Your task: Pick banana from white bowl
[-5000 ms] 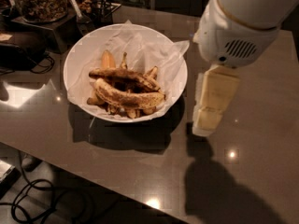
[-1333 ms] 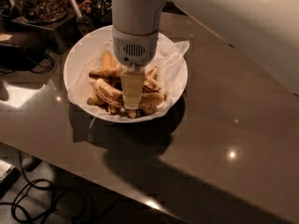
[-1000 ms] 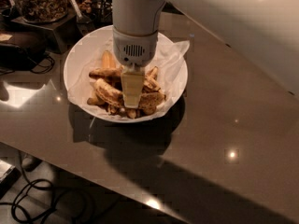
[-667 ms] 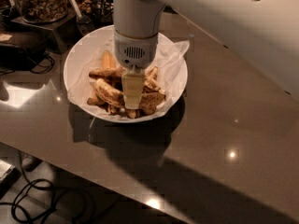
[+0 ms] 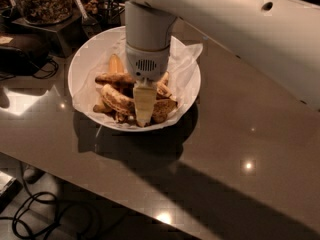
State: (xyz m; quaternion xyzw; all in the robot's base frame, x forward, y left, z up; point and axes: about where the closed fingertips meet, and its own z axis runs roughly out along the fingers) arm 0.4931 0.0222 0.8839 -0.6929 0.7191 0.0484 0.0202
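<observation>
The white bowl [image 5: 81, 59], lined with crinkled white paper [image 5: 186, 59], stands on the dark table and holds several bananas. The banana [image 5: 116, 98], thick, curved and brown-speckled, lies across the front of the pile. My gripper [image 5: 143, 118] reaches straight down from the white arm into the middle of the bowl. Its cream tip lies over the banana's middle and hides that part. A thinner dark banana [image 5: 112, 78] and a small yellow-orange one [image 5: 116, 64] lie behind it.
A glass jar of nuts [image 5: 42, 1] on a dark stand [image 5: 55, 31] is at the back left, with a black object [image 5: 20, 54] beside it. The table's front edge runs diagonally at lower left; cables [image 5: 35, 214] lie on the floor below.
Five seconds ago the gripper hung above the table to the right of the bowl; it has moved left and down into the bowl. Over the last second it has barely moved.
</observation>
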